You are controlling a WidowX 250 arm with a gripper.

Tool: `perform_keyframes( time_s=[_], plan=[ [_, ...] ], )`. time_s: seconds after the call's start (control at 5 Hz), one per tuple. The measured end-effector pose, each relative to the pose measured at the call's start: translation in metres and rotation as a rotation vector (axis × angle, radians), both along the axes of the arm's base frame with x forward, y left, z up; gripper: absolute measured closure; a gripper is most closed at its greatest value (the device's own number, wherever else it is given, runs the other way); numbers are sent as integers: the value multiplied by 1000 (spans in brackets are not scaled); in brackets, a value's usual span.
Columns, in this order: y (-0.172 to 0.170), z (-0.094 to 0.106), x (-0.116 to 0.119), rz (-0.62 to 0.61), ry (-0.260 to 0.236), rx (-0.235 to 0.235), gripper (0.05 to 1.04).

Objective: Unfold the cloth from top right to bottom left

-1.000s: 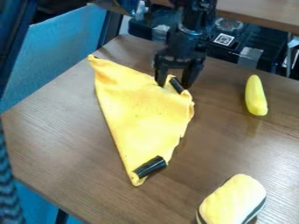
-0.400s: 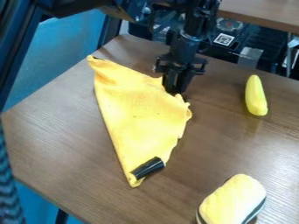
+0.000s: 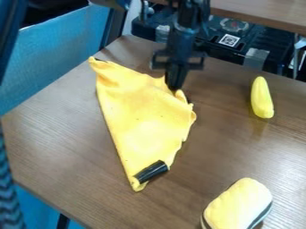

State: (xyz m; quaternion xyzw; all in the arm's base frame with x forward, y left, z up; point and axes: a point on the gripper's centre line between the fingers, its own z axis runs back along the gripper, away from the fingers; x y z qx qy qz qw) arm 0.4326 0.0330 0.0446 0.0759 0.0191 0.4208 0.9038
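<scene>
Arm (image 3: pixel 190 17): black, angular segments, faint bluish highlights
Wrist (image 3: pixel 180 40): dark, narrow housing with a thin paler ring near its top
Gripper (image 3: pixel 174 87): black, a crossbar with blocky ends jutting out on both sides
Fingers (image 3: pixel 173 76): black, long, slim
Screws: too small to tell

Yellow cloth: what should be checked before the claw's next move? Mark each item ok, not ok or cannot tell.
- Claw at the upper-right edge of the yellow cloth: ok.
- Claw's fingers together: ok.
- Cloth pinched between them: cannot tell.
- Cloth fully unfolded: not ok, it lies folded in a rough triangle.
- Yellow banana-shaped object apart from the cloth: ok.
- Yellow-topped object at lower right apart from the cloth: ok.
</scene>
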Motion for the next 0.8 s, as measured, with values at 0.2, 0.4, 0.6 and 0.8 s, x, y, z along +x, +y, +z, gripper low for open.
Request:
perform_keyframes(
  time_s=[0.2, 0.4, 0.6, 0.8],
  plan=[
    [9, 19, -6, 6, -31, -67, 1022],
    [25, 36, -20, 5, -62, -125, 1024],
    [47, 32, -38, 11, -61, -127, 1024],
    [74, 12, -61, 25, -20, -111, 1024]
  ],
)
